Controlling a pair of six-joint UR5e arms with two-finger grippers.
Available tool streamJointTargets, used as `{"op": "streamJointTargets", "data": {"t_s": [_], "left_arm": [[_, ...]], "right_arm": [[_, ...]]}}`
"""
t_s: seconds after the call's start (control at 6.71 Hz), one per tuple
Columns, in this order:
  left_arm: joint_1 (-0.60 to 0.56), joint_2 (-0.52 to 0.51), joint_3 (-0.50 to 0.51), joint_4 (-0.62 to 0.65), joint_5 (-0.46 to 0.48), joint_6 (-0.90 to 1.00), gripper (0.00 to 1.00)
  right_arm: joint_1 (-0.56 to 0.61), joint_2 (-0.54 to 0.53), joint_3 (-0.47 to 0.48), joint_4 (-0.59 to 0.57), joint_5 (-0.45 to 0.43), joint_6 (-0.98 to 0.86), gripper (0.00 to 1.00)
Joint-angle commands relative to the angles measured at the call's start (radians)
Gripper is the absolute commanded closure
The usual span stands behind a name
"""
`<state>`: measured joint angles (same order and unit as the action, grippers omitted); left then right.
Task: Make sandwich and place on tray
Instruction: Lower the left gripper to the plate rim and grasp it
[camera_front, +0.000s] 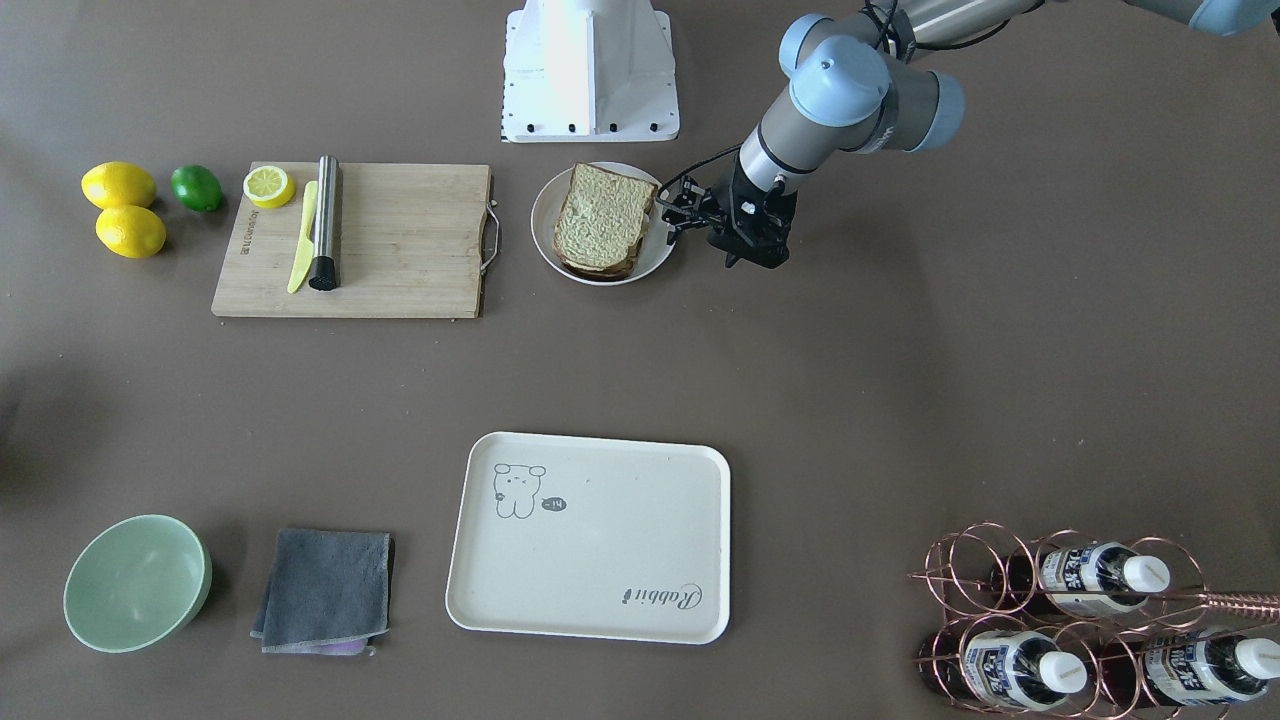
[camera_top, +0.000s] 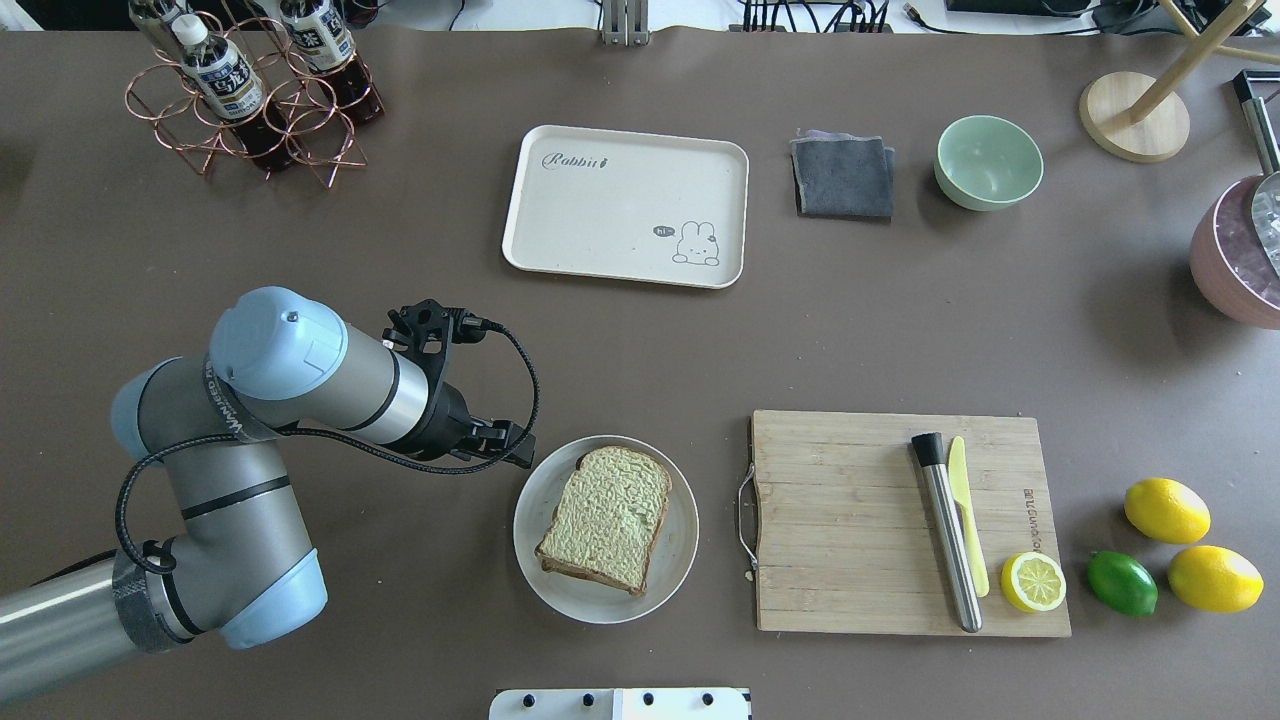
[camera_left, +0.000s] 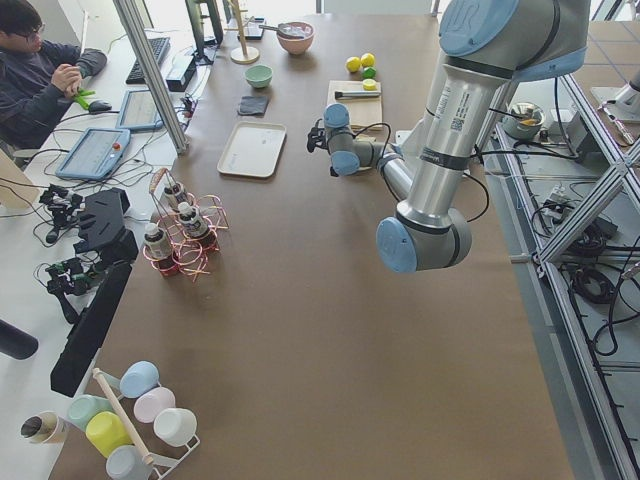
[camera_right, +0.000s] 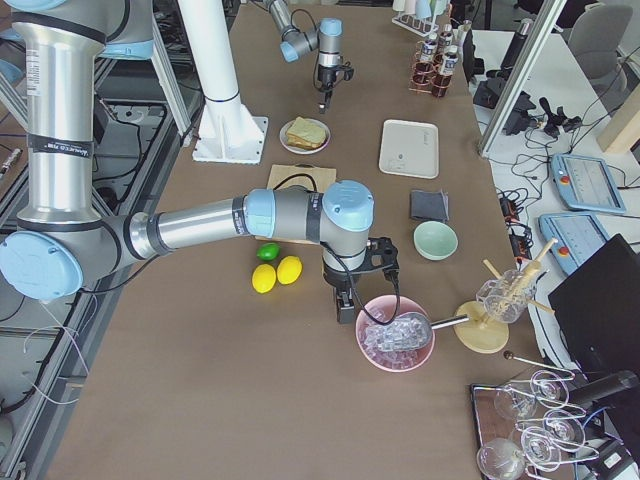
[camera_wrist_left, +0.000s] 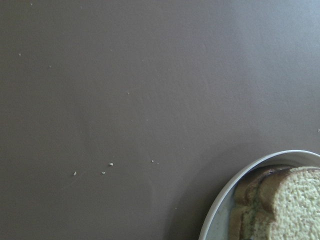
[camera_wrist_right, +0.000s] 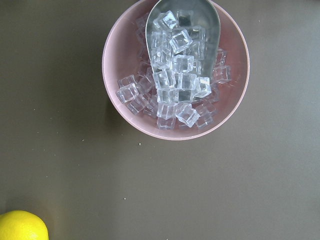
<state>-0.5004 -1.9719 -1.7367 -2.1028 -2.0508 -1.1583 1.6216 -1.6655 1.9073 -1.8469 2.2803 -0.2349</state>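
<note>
The sandwich (camera_front: 603, 220) is a stack of pale greenish bread slices with brown crust on a round white plate (camera_front: 545, 205); no egg shows. It also shows in the overhead view (camera_top: 607, 518) and at the lower right corner of the left wrist view (camera_wrist_left: 280, 205). The cream tray (camera_front: 590, 540) lies bare at the far side of the table from the robot. My left gripper (camera_front: 752, 258) points down at the bare table just beside the plate; I cannot tell whether it is open. My right gripper (camera_right: 345, 310) hangs beside a pink bowl of ice; I cannot tell its state.
A wooden cutting board (camera_front: 400, 240) holds a yellow knife, a metal cylinder and a lemon half. Two lemons (camera_front: 120, 205) and a lime lie beside it. A green bowl (camera_front: 135, 580), a grey cloth (camera_front: 325, 590) and a bottle rack (camera_front: 1080, 620) flank the tray. The pink ice bowl (camera_wrist_right: 120, 40) holds a scoop.
</note>
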Motion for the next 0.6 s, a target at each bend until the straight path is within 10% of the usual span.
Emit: {"op": "streamJointTargets", "data": {"t_s": [0.0, 0.45], "left_arm": [[0.026, 0.011, 0.003, -0.017, 0.001, -0.018, 0.44], [0.086, 0.016, 0.002, -0.054, 0.030, -0.090, 0.44]], "right_arm": [[0.007, -0.005, -0.001, 0.000, -0.001, 0.000, 0.00], [0.011, -0.005, -0.001, 0.000, -0.002, 0.000, 0.00]]}}
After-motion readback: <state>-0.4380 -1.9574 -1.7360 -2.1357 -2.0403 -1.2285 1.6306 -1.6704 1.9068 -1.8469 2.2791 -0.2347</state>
